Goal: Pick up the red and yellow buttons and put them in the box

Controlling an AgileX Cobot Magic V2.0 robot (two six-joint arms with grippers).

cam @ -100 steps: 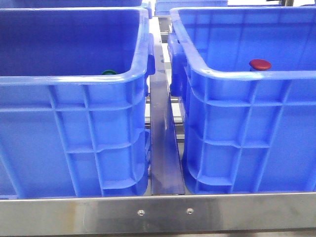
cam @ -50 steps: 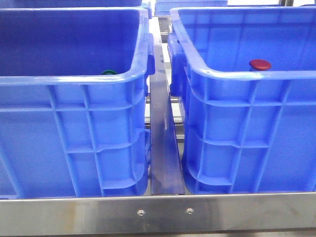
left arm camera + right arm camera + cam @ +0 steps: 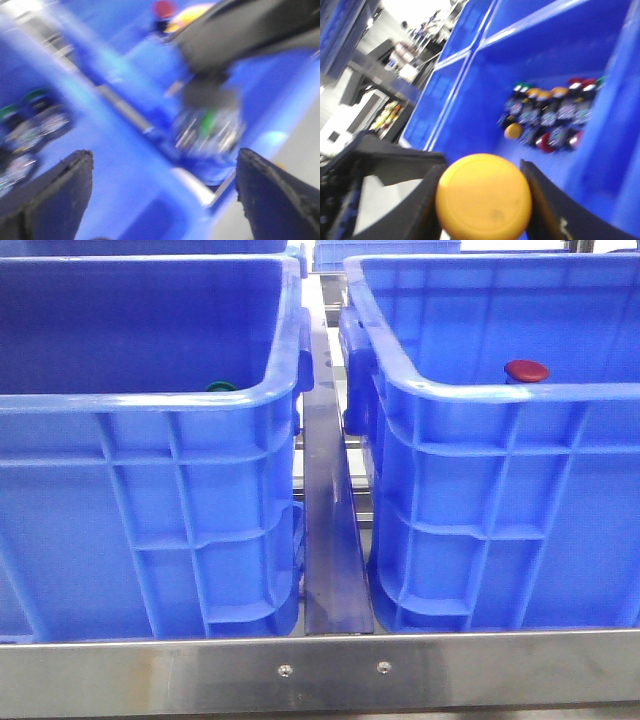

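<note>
My right gripper (image 3: 482, 197) is shut on a yellow button (image 3: 484, 190), whose round cap fills the gap between the fingers. It hangs over a blue box (image 3: 530, 50) that holds a row of several red, yellow and green buttons (image 3: 550, 117). My left gripper (image 3: 165, 195) is open and empty above a blue box rim (image 3: 125, 165); this view is badly blurred. It shows a red cap (image 3: 163, 9) and a yellow cap (image 3: 192, 14) far off. In the front view a red button (image 3: 527, 370) shows in the right box (image 3: 500, 500). No gripper shows there.
The left blue crate (image 3: 150, 510) has a green cap (image 3: 220, 386) just above its rim. A metal rail (image 3: 330, 540) runs between the two crates, with a steel frame bar (image 3: 320, 670) along the front. Green-capped buttons (image 3: 35, 100) lie in the left wrist view. More crates stand behind.
</note>
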